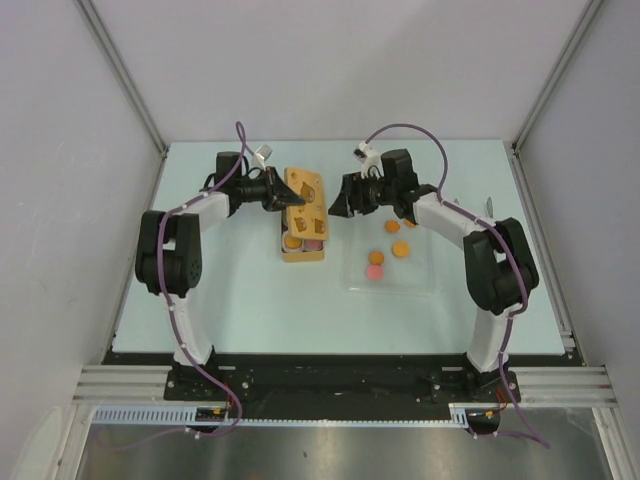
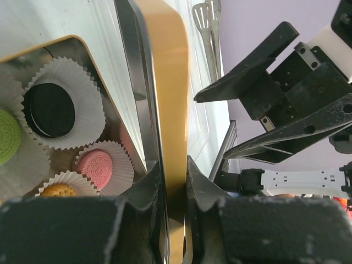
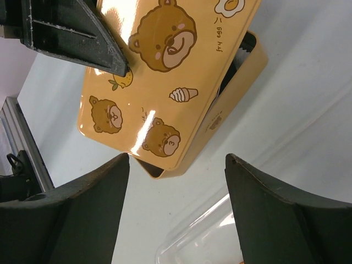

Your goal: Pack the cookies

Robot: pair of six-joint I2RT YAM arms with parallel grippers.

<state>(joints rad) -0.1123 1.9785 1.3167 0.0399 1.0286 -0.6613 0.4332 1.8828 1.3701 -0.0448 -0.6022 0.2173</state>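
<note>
Left end effector (image 2: 175, 177) clamps lid (image 2: 170, 82); right wrist shows bear print (image 3: 165, 33).

Pale table (image 1: 250, 300): yellow bear-print tin (image 1: 303, 257) just beside left gripper (image 1: 290, 197), clear plastic tray (image 1: 400, 282) near right gripper (image 1: 340, 206).

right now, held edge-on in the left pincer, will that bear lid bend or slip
The lid looks like rigid tin, so probably no flex. Its glossy, glaring face may slide in the left pincer, which grips only one thin edge.
</note>
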